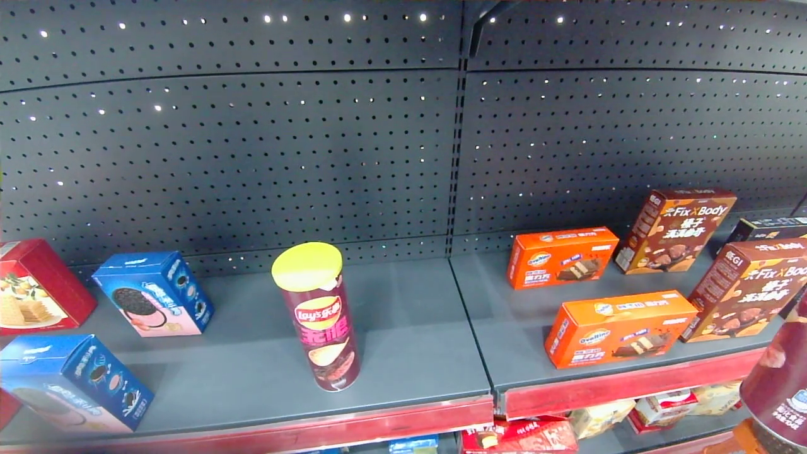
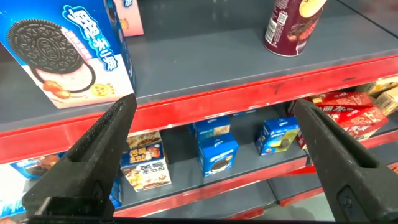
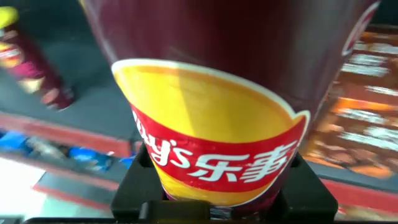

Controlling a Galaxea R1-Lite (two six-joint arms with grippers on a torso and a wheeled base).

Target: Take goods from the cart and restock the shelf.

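A maroon chips can with a yellow lid [image 1: 318,315] stands upright on the grey shelf [image 1: 403,353], near its front edge. A second maroon chips can [image 3: 217,81] sits in my right gripper [image 3: 217,182], which is shut around its middle; this held can [image 1: 778,378] hangs at the far right, in front of and just below the shelf's front lip. My left gripper [image 2: 211,162] is open and empty, level with the red shelf lip [image 2: 249,93], in front of a blue cookie box [image 2: 62,53]. The standing can [image 2: 292,25] is off to one side of it.
Two blue cookie boxes [image 1: 154,293] [image 1: 72,381] and a red biscuit box [image 1: 38,287] stand at the left. Orange boxes [image 1: 561,257] [image 1: 621,328] and brown boxes [image 1: 674,230] [image 1: 747,287] fill the right bay. Bare shelf lies around the standing can. A stocked lower shelf [image 2: 217,155] lies beneath.
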